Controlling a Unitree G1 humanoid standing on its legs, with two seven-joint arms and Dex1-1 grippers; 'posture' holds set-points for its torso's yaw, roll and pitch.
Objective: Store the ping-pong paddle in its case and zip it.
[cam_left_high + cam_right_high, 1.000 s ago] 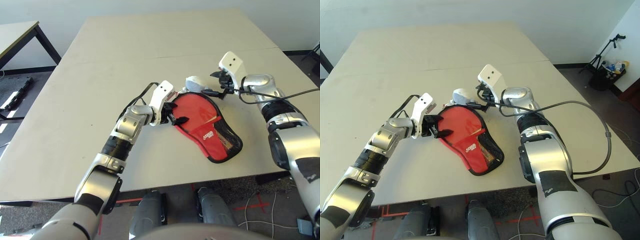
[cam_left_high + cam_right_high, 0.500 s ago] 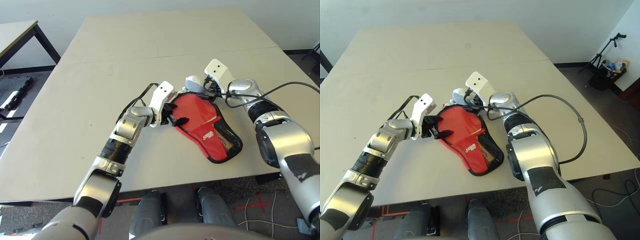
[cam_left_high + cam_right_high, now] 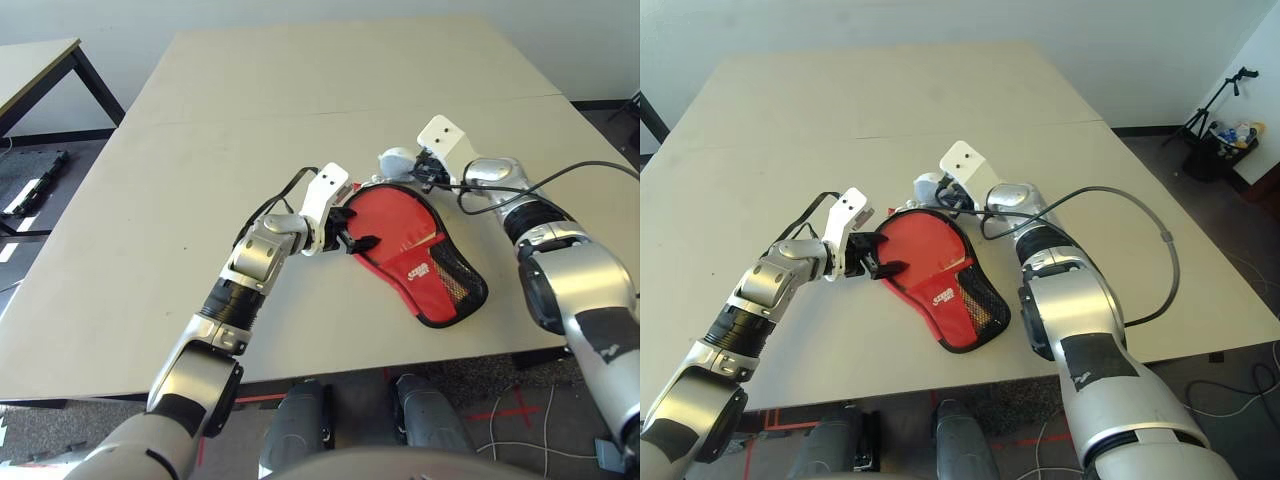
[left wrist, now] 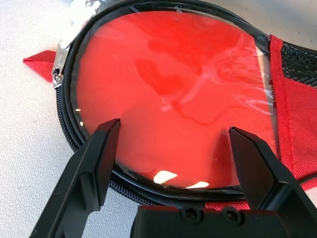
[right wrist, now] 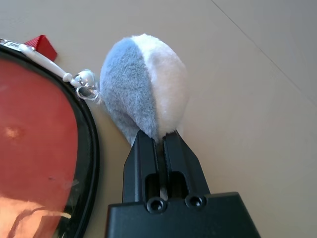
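Fingers (image 5: 141,166) pinching plush grey-white ball (image 5: 143,84), glossy case (image 5: 37,144)

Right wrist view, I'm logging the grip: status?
Right jaws shut on grey-and-white plush. Left jaws open over red case, nothing gripped. Paddle seen through the case's clear window. Nothing visible in the way.

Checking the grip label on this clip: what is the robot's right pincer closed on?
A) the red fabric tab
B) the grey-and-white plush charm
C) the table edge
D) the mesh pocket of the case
B: the right pincer has its two fingers nearly together on the plush charm, beside the case's black rim.
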